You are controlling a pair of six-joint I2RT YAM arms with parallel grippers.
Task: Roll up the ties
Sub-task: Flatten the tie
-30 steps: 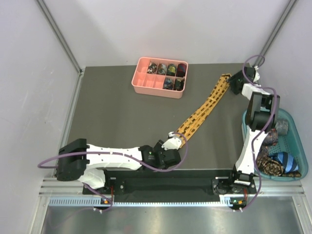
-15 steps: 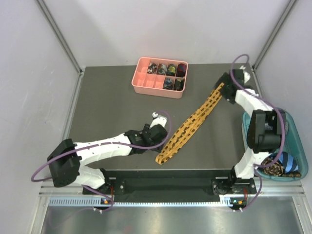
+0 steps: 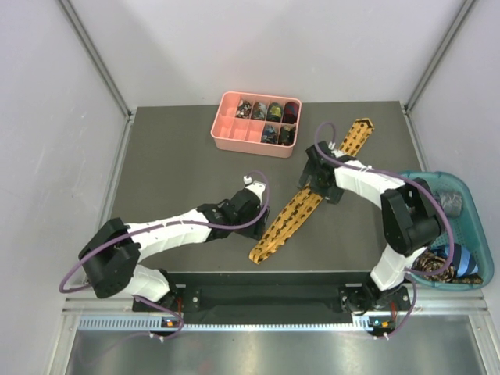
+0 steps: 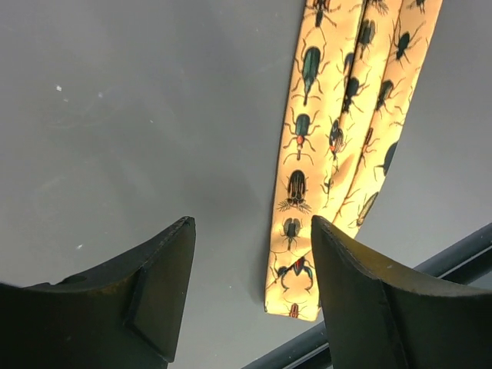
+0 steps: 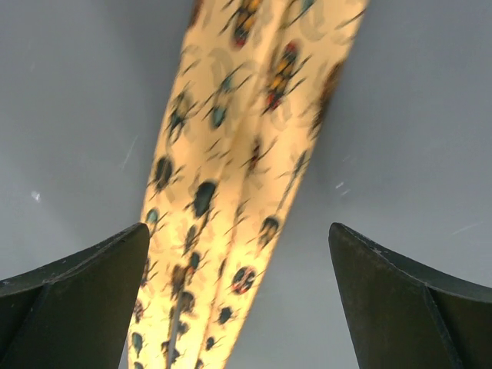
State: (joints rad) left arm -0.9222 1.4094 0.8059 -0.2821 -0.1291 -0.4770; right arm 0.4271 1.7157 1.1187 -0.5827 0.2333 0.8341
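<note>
Looking straight down from your right gripper [image 3: 316, 181], you find the golden-yellow tie [image 3: 291, 217] lying flat on the table [image 3: 172, 172] directly beneath it. The fabric runs lengthwise through the gap between the fingers. That gripper is spread wide, one finger on each side of the tie, and it pinches nothing. You cannot tell whether the fingertips touch the table.

Your left gripper [image 3: 251, 208] sits just beside the tie's lower stretch, on the side away from the right gripper. Its fingers are also apart and hold nothing, with bare table under most of the gap. In the left wrist view the tie comes down from ahead and ends close against the right-hand finger, which hides a little of its edge. The beetle print on the tie is sharp there and blurred in the right wrist view.

Beyond both grippers, toward the back of the table, the pink tray [image 3: 232, 134] holds rolled ties [image 3: 269, 112] in several compartments. Well off to the right of your right gripper, past the table edge, the teal basket [image 3: 478, 234] holds loose ties [image 3: 437, 266].
</note>
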